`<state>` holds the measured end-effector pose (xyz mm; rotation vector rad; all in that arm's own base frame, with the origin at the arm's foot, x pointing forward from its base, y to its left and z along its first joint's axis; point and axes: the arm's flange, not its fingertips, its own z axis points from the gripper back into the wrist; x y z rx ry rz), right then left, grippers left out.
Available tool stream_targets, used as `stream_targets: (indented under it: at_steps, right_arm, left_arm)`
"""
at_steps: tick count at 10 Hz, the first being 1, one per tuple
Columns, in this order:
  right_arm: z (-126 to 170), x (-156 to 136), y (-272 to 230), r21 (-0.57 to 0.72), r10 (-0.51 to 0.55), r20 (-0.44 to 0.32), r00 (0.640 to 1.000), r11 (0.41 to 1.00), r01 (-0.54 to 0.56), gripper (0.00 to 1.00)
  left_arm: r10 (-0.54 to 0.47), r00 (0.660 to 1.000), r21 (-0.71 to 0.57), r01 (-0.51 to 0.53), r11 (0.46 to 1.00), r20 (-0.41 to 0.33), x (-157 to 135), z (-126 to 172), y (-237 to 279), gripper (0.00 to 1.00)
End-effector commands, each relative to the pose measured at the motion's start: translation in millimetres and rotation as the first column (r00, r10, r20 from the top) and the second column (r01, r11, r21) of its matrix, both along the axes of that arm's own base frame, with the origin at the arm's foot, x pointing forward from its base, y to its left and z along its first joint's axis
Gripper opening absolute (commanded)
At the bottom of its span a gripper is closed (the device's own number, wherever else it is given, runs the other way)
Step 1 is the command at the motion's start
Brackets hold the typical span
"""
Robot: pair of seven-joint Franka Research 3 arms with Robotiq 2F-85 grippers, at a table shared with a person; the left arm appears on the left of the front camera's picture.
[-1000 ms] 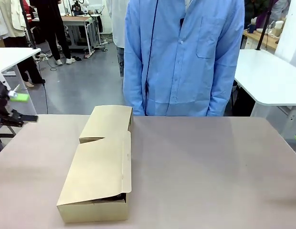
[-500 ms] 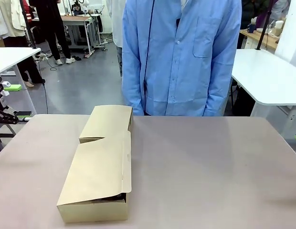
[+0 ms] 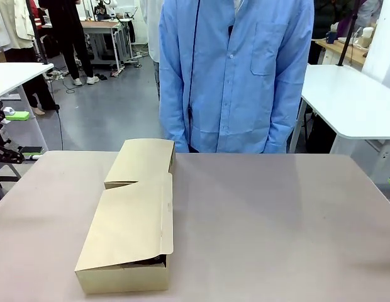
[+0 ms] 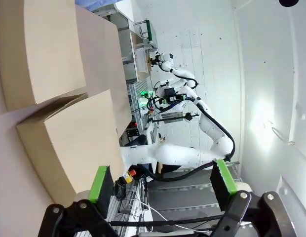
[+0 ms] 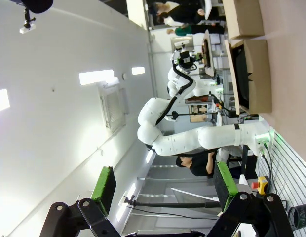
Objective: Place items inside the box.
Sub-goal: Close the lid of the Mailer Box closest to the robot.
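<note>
My empty, spread-open left gripper (image 4: 160, 185) has drawn back left of the partly open tan cardboard box (image 3: 133, 220); packing looks finished.

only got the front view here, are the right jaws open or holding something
Observer: The right wrist view shows the right gripper with its jaws open and nothing between the green pads.
Operator: ok and the left one, i just see a bit of it at the table edge
Observer: The left wrist view shows the left gripper open too, with nothing between its jaws. It is off to the side of the box, not touching it.
</note>
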<state>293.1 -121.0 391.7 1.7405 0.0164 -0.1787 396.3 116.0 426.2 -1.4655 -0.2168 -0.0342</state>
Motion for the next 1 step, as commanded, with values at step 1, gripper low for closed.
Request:
stream_targets:
  at_steps: [1]
  right_arm:
    - [4.0, -5.3, 3.5, 0.001, 0.008, -0.015, 1.000, 1.000, -0.008, 1.00]
  left_arm:
    - [-0.003, 1.000, 0.011, 0.003, 1.000, 0.014, -2.9, -2.3, -1.6, 1.00]
